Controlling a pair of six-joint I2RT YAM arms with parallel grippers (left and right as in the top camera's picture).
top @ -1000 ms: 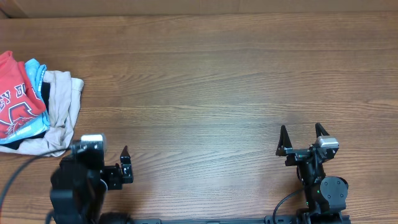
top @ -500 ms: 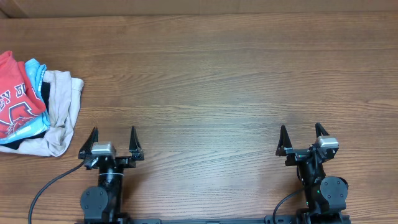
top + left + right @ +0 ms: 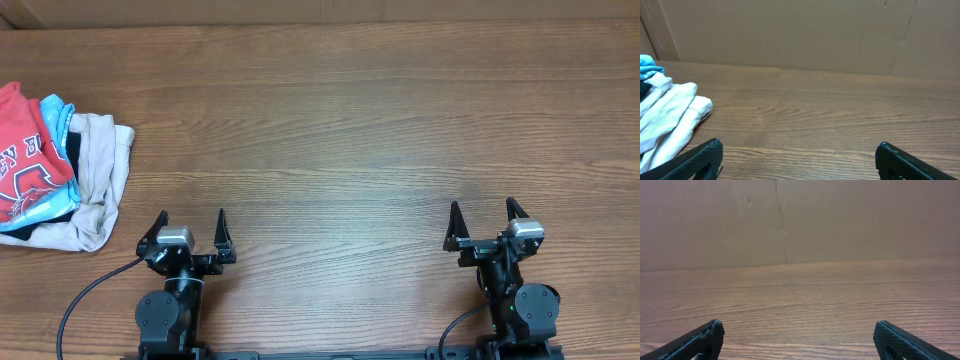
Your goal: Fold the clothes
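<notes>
Coral-red cloth sits at the far left edge of the overhead frame, where the T-shirt [image 3: 25, 160] tops the clothes pile [image 3: 70, 205] and is cut off by the frame edge. Its white lettering with dark outlines is only partly in view and cannot be read as a word. Just right of it a light blue tee [image 3: 55, 112] peeks out. Next comes the beige garment [image 3: 102, 175], crumpled, whose right edge marks where the pile ends.

Right of that, the wooden table [image 3: 350, 130] runs bare to the right edge of the frame and up to the cardboard wall [image 3: 300, 10] along the top.

At lower left the left gripper [image 3: 191, 220] stands near the pile without touching it, fingers spread wide and holding nothing. Its wrist view shows the beige folds at the left.

At lower right, well apart from the clothes, the right gripper [image 3: 484, 212] is likewise spread wide with nothing between its fingers.
</notes>
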